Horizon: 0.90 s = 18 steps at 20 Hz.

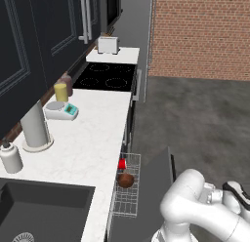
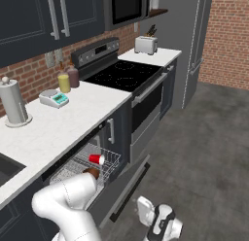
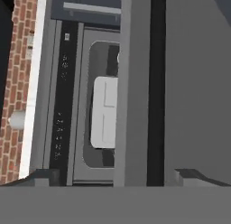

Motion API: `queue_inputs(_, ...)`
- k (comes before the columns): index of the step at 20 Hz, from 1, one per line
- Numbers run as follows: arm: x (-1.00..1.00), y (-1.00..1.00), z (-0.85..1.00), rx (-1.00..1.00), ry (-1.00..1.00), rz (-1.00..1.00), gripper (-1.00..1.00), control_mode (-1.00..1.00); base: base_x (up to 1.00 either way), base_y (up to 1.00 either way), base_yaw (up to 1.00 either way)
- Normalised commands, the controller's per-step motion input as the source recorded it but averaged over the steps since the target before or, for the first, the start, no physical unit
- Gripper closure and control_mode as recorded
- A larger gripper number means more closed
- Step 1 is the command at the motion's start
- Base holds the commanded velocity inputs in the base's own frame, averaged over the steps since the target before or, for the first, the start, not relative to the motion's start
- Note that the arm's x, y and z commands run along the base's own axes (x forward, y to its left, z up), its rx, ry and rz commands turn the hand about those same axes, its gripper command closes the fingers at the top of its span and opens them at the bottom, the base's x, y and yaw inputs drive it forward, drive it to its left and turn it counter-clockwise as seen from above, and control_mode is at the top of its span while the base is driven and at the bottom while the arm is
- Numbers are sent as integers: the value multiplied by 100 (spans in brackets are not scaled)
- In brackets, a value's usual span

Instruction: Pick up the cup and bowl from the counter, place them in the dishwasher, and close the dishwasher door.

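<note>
The red cup (image 1: pixel 122 164) lies on its side in the pulled-out wire rack (image 1: pixel 128 202) of the dishwasher, under the white counter (image 1: pixel 88 138). The brown bowl (image 1: pixel 126 180) sits just beside it in the same rack; in the right base view the bowl (image 2: pixel 91 173) is partly behind my arm. The dishwasher door (image 2: pixel 126 184) hangs open, lowered toward the floor. My hand (image 2: pixel 156 220) is low, near the floor beyond the door's outer edge. My gripper (image 3: pixel 119 178) is open and holds nothing, and a grey edge runs up between its fingertips.
The black stove (image 1: pixel 107 75) with its oven front stands beyond the dishwasher, and a toaster (image 1: pixel 108 44) farther back. A scale (image 1: pixel 62 110), yellow jar (image 1: pixel 61 92), paper-towel roll (image 1: pixel 35 126) and white bottle (image 1: pixel 10 158) stand on the counter by the sink (image 1: pixel 39 207). Open grey floor (image 1: pixel 205 119) lies to the right.
</note>
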Motion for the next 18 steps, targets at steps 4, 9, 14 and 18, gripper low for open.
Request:
queue_inputs(4, 33, 0, -70, 0, 0, 1, -100, -100, 0, 0, 0)
queue_inputs(9, 42, 0, -61, 1, 0, 0, -100, -100, 0, 0, 0)
queue_inputs(14, 48, 0, -51, 5, 0, 0, -100, -100, 0, 0, 0)
queue_inputs(18, 48, 0, -38, 8, 0, 0, -100, -100, 0, 0, 0)
